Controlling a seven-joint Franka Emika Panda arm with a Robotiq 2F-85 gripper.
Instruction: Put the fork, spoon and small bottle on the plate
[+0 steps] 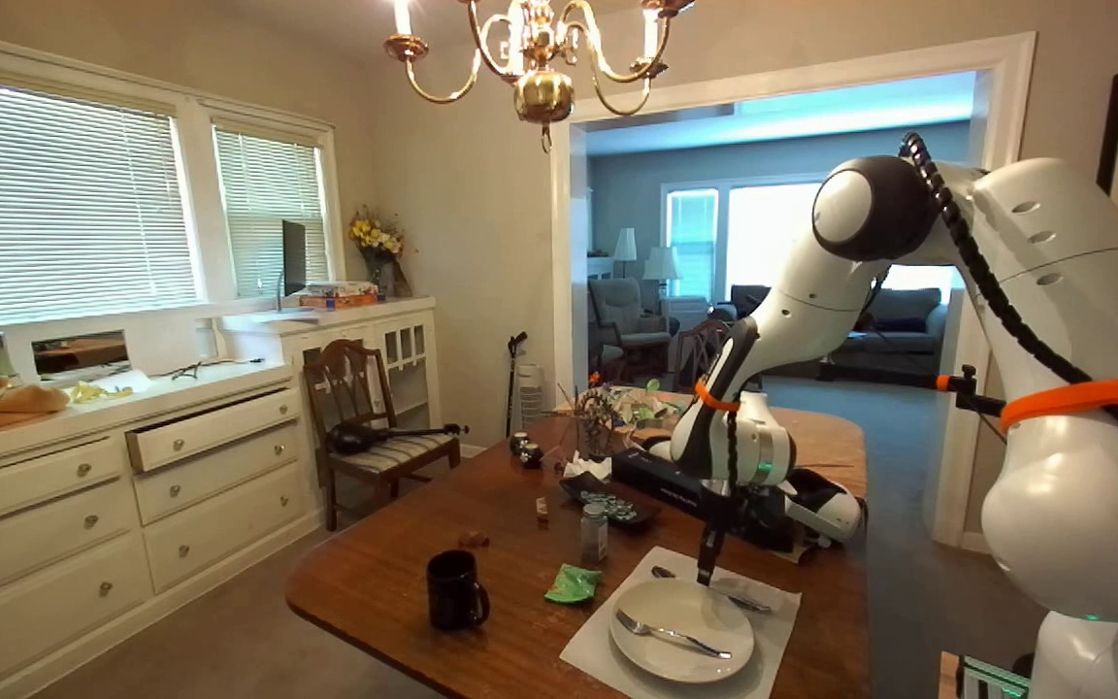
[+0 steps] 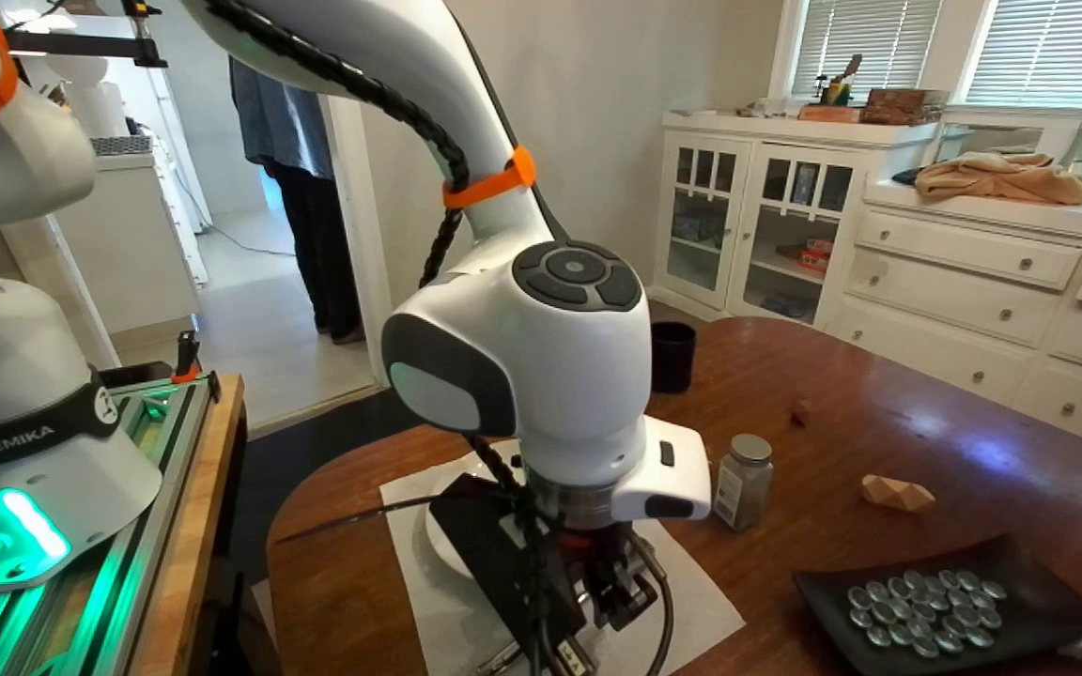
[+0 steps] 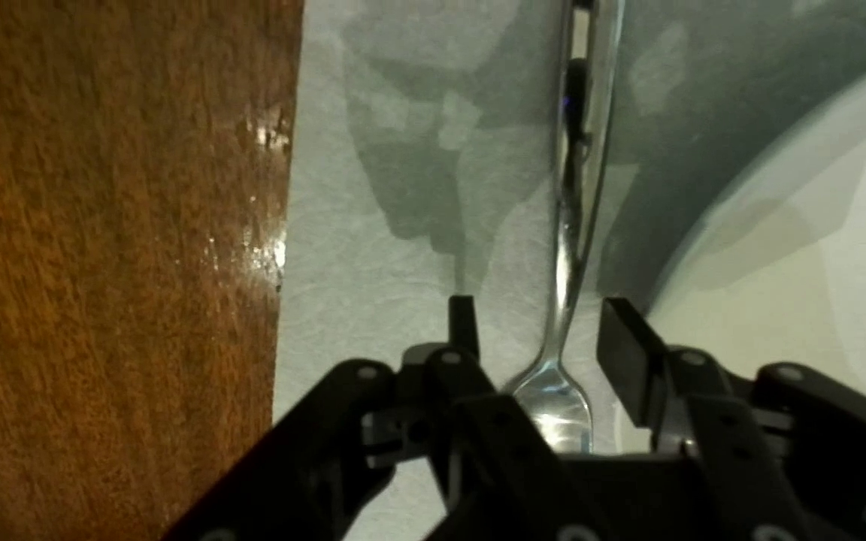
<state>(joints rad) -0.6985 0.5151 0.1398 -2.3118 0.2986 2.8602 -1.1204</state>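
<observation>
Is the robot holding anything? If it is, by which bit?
Nothing: the end effector is open. In the wrist view, the spoon shows between its jaws, with a gap on either side.

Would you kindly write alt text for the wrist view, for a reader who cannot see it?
An open black gripper with a shiny metal spoon showing between its jaws, the spoon lying on a pale placemat. Part of a white plate appears at the right, and a brown wooden table at the left.
</observation>
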